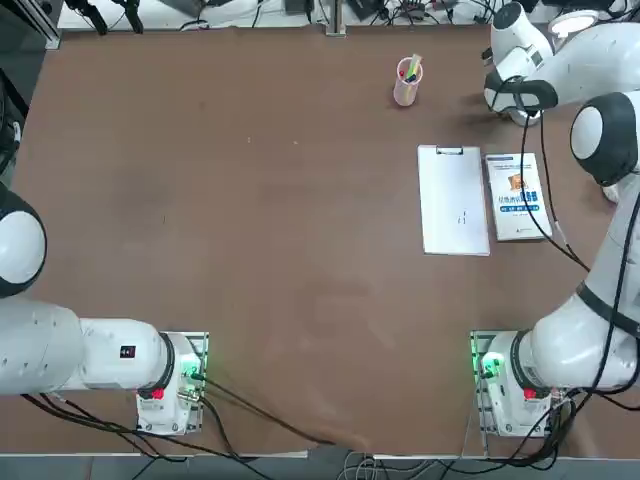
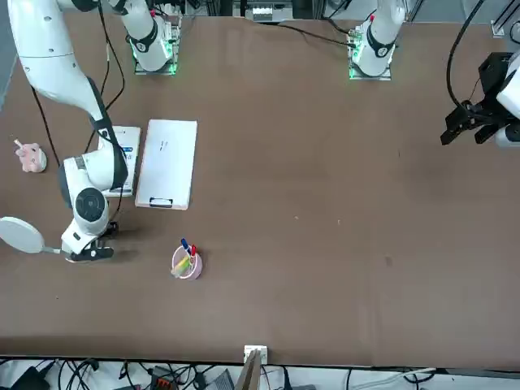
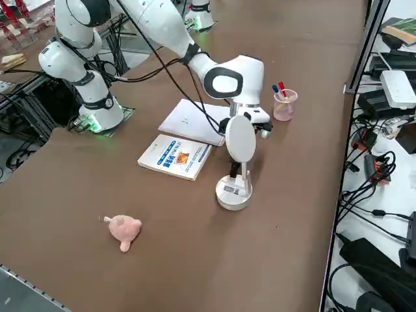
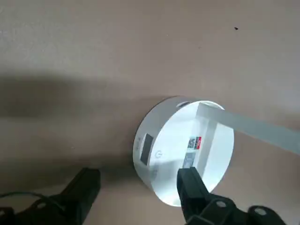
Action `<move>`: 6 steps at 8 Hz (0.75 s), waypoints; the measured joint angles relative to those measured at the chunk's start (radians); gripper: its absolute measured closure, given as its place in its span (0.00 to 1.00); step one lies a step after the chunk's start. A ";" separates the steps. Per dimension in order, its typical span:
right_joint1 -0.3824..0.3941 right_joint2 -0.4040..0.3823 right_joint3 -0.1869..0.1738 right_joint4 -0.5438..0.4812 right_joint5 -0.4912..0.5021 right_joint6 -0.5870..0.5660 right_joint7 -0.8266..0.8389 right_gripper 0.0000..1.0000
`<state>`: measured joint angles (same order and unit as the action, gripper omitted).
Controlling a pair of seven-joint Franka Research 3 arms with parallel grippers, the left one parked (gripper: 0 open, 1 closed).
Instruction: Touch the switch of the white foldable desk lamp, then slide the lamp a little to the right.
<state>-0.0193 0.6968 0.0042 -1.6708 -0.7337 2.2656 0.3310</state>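
One pink cup point(image 1: 406, 90) of pens point(image 1: 412, 69); right gripper's point(image 4: 139, 180) jaws apart above the lamp base point(image 4: 187, 152).

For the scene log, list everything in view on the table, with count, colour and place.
desk lamp: one, white, near the table's right edge, base below the right gripper
pen cup: one, pink, holding several pens, on the far part of the table
clipboard: one, white, right of the table's middle
book: one, white and blue with an orange patch, just right of the clipboard
small pig-like figure: one, pink, near the table's right edge, nearer the robot than the lamp
table: one, brown, under all of these
right arm: one, white and grey, reaching over the book
right gripper: one, black, open, over the lamp's base
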 joint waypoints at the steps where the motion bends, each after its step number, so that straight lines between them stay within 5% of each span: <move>1: 0.000 0.004 0.000 0.005 0.000 0.000 0.000 0.00; 6: -0.002 0.017 0.000 0.009 0.000 0.014 0.000 0.00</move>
<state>-0.0212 0.7137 0.0042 -1.6616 -0.7336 2.2793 0.3310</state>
